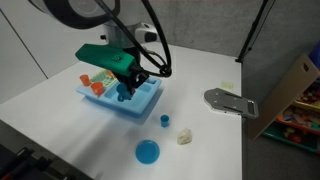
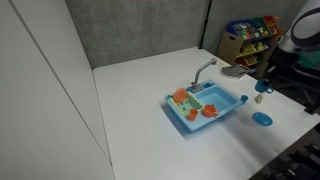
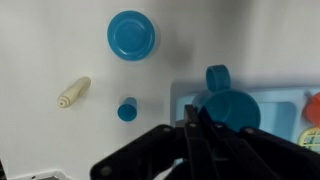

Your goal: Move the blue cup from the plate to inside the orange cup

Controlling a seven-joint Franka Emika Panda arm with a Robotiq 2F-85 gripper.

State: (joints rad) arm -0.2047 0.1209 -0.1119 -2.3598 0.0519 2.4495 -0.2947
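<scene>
My gripper [image 1: 125, 82] hangs over the right part of the light blue sink tray [image 1: 145, 103]. It is shut on the rim of the blue cup [image 3: 228, 108], which has a handle and is held high above the table; the cup also shows under the fingers in an exterior view [image 1: 125, 94]. In the wrist view the fingers [image 3: 195, 125] meet at the cup's left edge. The round blue plate [image 3: 131, 35] lies empty on the white table, in front of the tray [image 1: 147, 152]. Orange cups [image 1: 97, 88] sit in the tray's left part; an orange edge shows at the wrist view's right border [image 3: 313, 110].
A small blue cylinder [image 3: 127, 109] and a cream bottle-shaped toy [image 3: 73, 93] lie on the table near the plate. A grey flat metal piece [image 1: 228, 101] lies near the table's right edge. A toy shelf [image 1: 295, 100] stands beyond the table.
</scene>
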